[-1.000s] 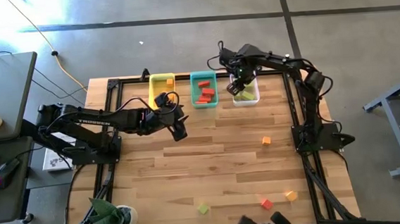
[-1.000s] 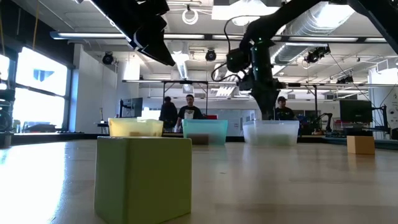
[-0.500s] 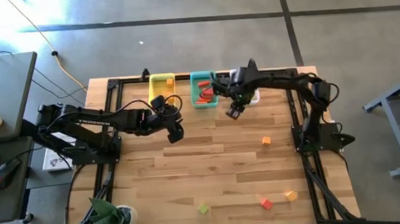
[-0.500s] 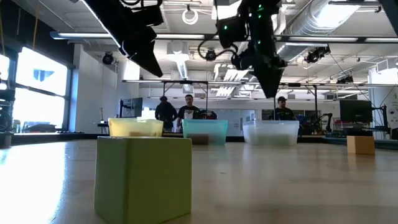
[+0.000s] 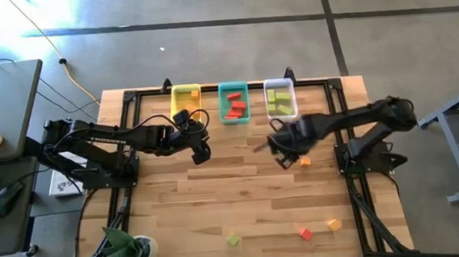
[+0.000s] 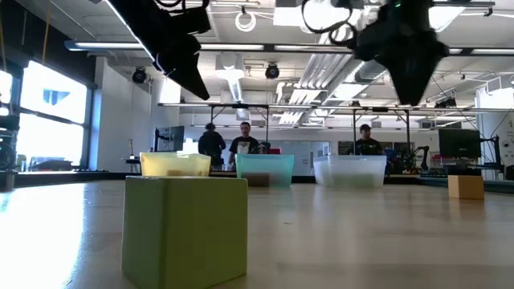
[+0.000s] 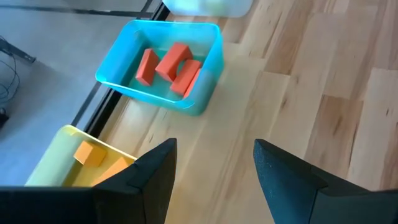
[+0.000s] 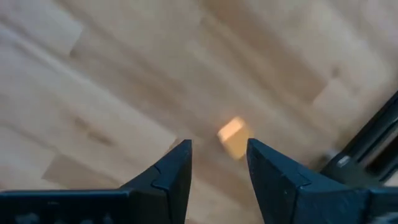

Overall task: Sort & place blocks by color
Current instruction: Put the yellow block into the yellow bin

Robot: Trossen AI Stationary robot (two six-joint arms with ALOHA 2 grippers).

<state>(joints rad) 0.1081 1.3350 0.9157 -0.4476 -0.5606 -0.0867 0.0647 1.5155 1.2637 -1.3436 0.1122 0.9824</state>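
Observation:
Three bins stand in a row at the far edge: a yellow bin (image 5: 185, 99) with orange blocks, a teal bin (image 5: 233, 102) with red blocks (image 7: 169, 63), and a clear bin (image 5: 280, 99) with green blocks. My right gripper (image 5: 284, 159) hangs open above the table, pointing down, just left of a loose orange block (image 5: 305, 162). In the right wrist view that block (image 8: 233, 135) lies on the wood just beyond the fingertips. My left gripper (image 5: 201, 152) hovers open near the yellow and teal bins, with nothing between its fingers (image 7: 155, 180).
Near the front edge lie a green block (image 5: 233, 239), a red block (image 5: 305, 233) and an orange block (image 5: 333, 224). The green block (image 6: 186, 229) fills the low view's foreground. People stand in the room beyond the table. Bare wood lies mid-table.
My right gripper has swung from above the clear bin toward the table's near edge, rolling its wrist, and now hangs beside the loose orange block at mid-right. Its fingers stay apart and hold nothing.

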